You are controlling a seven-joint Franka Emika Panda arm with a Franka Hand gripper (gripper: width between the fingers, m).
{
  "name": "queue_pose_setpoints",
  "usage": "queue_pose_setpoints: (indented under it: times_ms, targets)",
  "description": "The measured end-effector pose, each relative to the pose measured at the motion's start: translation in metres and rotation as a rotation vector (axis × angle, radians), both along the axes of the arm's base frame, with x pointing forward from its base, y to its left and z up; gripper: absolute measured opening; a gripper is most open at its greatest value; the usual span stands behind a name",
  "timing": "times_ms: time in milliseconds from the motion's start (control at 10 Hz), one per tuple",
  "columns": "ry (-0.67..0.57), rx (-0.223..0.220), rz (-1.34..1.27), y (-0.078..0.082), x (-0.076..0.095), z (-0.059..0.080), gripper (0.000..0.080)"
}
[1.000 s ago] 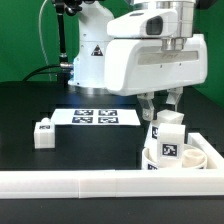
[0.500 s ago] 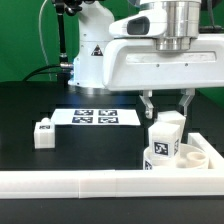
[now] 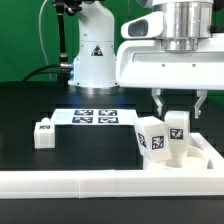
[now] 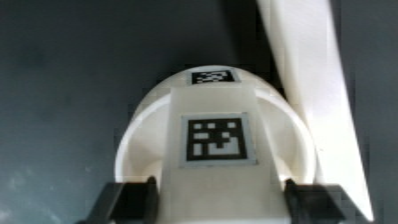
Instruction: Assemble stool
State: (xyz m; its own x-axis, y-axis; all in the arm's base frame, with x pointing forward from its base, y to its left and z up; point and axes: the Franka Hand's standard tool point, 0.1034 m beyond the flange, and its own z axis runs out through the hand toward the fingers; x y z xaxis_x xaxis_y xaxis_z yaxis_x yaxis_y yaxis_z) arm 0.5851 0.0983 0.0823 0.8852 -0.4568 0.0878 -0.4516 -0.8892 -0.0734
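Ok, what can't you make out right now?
Exterior view: rail hides the seat front.
Exterior view: seat rim hides the foot of the leg under the tool; seating unclear.
Wrist view: leg hides part of the seat; fingers cut off by the edge.

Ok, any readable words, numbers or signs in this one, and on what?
No words or numbers can be read.
Black warning triangle on the robot base: symbol too small to read.
Square tags on the marker board, the loose leg and the gripped leg: patterns only, no text.
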Motion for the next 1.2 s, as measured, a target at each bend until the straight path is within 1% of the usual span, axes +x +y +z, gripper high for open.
queue_pose_setpoints:
  times_ms: [300, 500, 700, 800, 900, 1000, 1200]
  targets:
    - [0.007, 0.038, -0.165, 0.003, 0.000, 0.000, 0.0337]
    - [0.016, 0.075, -0.315, 0.006, -0.001, 0.000, 0.0337]
    - [0.032, 0.117, -0.510, 0.013, -0.003, 0.000, 0.0337]
    - [0.036, 0.127, -0.552, 0.015, -0.003, 0.000, 0.0337]
    - [0.046, 0.151, -0.666, 0.017, -0.003, 0.000, 0.0337]
    - [0.056, 0.173, -0.755, 0.017, -0.003, 0.000, 0.0337]
    - [0.070, 0.202, -0.899, 0.016, -0.001, -0.001, 0.0337]
